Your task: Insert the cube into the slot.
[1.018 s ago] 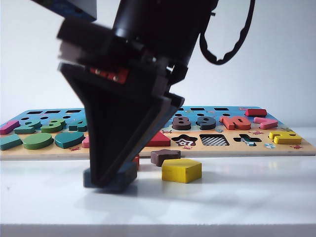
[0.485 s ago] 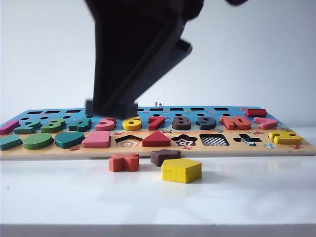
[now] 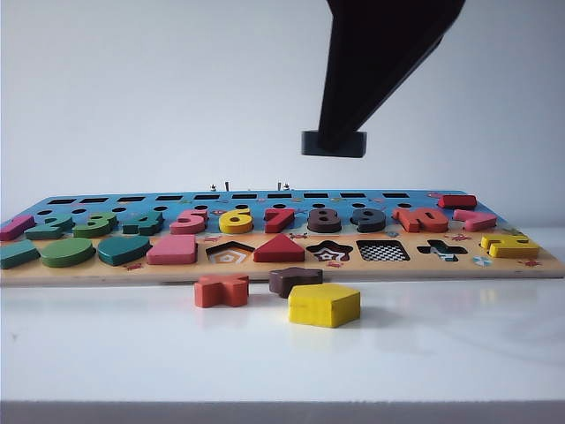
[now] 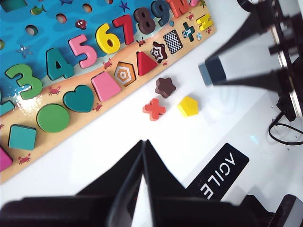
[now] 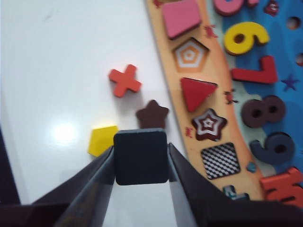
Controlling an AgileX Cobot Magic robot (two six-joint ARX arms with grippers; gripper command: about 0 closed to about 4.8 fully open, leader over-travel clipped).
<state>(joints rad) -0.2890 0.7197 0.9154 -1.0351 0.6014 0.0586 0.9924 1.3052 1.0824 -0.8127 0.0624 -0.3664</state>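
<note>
The right gripper [image 5: 141, 163] held the cube [image 5: 141, 156] pinched between its two fingers, lifted well above the table [image 3: 106, 353] — in the exterior view the cube [image 3: 334, 143] hung in the air over the puzzle board [image 3: 88, 269]. The slot [image 3: 383, 251], a square cut-out with a checkerboard bottom, lay open and unblocked in the board's front row, between the star-shaped cut-out [image 3: 330, 253] and a cross-shaped one [image 3: 443, 251]. Loose on the table just in front of the board lay an orange cross piece [image 3: 221, 290], a dark brown star piece [image 3: 295, 281] and a yellow pentagon block [image 3: 324, 305], close together but clear of the slot. The left gripper [image 4: 143, 156] hung over bare table, its fingers pressed together on nothing — well apart from the pieces.
</note>
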